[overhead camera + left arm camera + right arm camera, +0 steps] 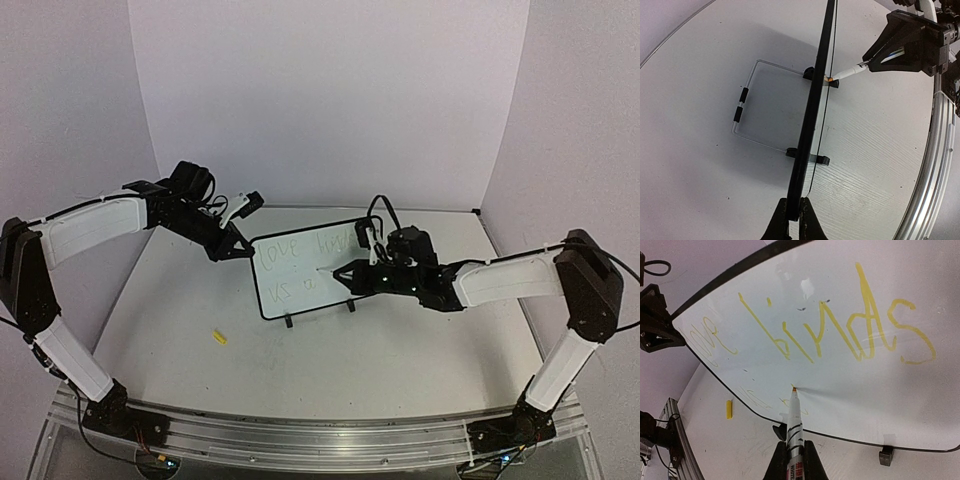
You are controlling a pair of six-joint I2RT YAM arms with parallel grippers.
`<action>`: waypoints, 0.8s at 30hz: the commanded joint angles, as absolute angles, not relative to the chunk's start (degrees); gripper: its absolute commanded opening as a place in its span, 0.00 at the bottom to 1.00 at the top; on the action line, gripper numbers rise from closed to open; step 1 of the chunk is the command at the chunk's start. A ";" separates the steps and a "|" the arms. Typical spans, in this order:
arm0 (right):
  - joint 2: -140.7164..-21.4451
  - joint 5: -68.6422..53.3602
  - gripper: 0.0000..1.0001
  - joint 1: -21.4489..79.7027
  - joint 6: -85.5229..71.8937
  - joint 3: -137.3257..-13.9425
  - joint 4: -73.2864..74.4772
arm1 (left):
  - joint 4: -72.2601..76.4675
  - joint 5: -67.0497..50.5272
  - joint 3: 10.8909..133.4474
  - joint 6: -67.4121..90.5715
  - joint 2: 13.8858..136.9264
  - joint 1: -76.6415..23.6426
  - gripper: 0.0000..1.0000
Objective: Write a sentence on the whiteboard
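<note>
Seen from above, the whiteboard (303,272) is propped upright at mid-table, its long axis laid crosswise and slightly skewed. Its upper left corner is pinched by the left claw (236,244), while the right claw (347,275), closed around a marker (333,271), is aimed in from the right with the tip set at the lower line of the sentence (278,252). A yellow cap (219,337) is seen on the pale table (400,360), well apart from the board, and the scene is boxed in by plain pale walls (330,90) on three sides. In the left wrist view, the board is shown edge-on, clamped between the closed fingers, with a wire stand (747,107) spread behind it and the marker tip met at its face. In the right wrist view, "love birds" is read in yellow-green across the top, and the tip is pressed just right of faint lower-line strokes. Blank board is offered to the tip's right, along the long axis, so the remaining letters are judged to be within reach of the nearer right arm.
</note>
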State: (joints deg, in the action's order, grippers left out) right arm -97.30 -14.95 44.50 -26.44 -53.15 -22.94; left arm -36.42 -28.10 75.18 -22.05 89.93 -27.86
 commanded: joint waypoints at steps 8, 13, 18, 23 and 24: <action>-100.13 -15.28 0.00 44.03 -27.59 -51.83 -23.98 | -35.51 -21.62 74.54 -24.58 89.65 -27.69 0.00; -100.94 -15.39 0.00 44.04 -27.93 -50.86 -24.17 | -35.51 -21.62 74.58 -24.54 89.69 -27.69 0.00; -101.21 -14.88 0.00 44.03 -27.94 -50.97 -24.17 | -35.51 -21.71 74.54 -24.53 89.65 -27.69 0.00; -98.97 -13.12 0.00 44.03 -27.53 -50.81 -24.13 | -35.51 -21.63 74.55 -24.57 89.41 -27.71 0.00; -98.33 -12.85 0.00 44.03 -27.39 -50.75 -24.03 | -35.51 -21.62 74.54 -24.56 89.37 -27.69 0.00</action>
